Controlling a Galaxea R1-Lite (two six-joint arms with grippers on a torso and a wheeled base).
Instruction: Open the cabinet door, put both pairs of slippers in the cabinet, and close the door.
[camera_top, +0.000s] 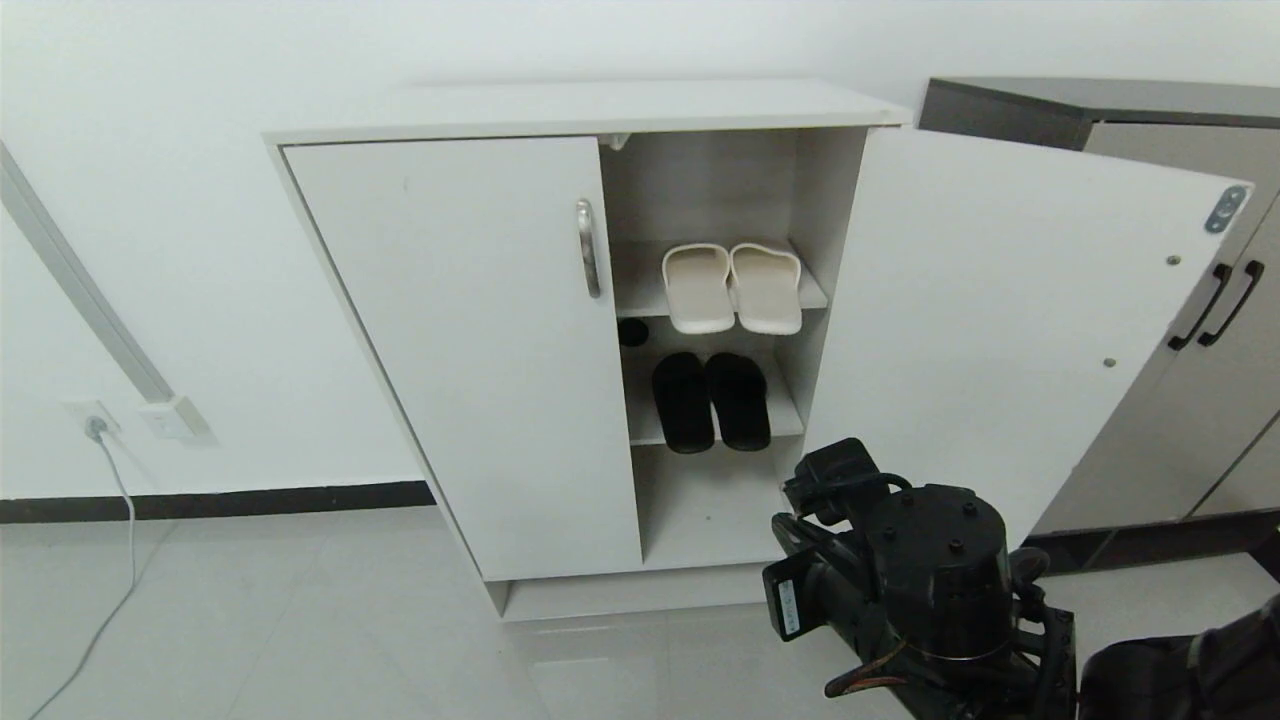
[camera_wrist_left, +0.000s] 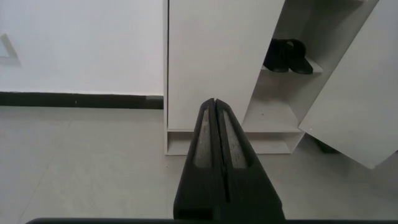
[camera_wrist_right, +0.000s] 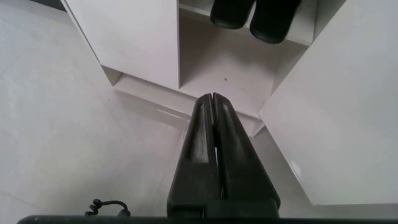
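Two claws are shown shut on nothing before the white cabinet (camera_top: 600, 105). The right claw (camera_wrist_right: 213, 98), its fingers pressed flat together, is held low over the tiled floor (camera_top: 300, 620) and pointed at the cabinet's bottom compartment (camera_wrist_right: 217, 68). Just beside it, the right door (camera_top: 1000, 320) is swung wide open toward the robot's right, and its far edge is seen near a dark grey cupboard (camera_top: 1180, 300) with black handles. The left claw (camera_wrist_left: 214, 102), likewise closed, is aimed at the foot of the left door (camera_top: 470, 350), well apart from it. That door is shut, and a metal handle (camera_top: 588, 248) is fixed at its inner edge.

Inside the open half, the beige slippers (camera_top: 732, 288) are set side by side on the upper shelf. The black slippers (camera_top: 712, 400) are placed likewise on the shelf below. A wall socket (camera_top: 95, 420) with a trailing cable is seen far to the left.

The right arm (camera_top: 930, 570) is held low before the open door's lower corner, with its wrist directed toward the cabinet.
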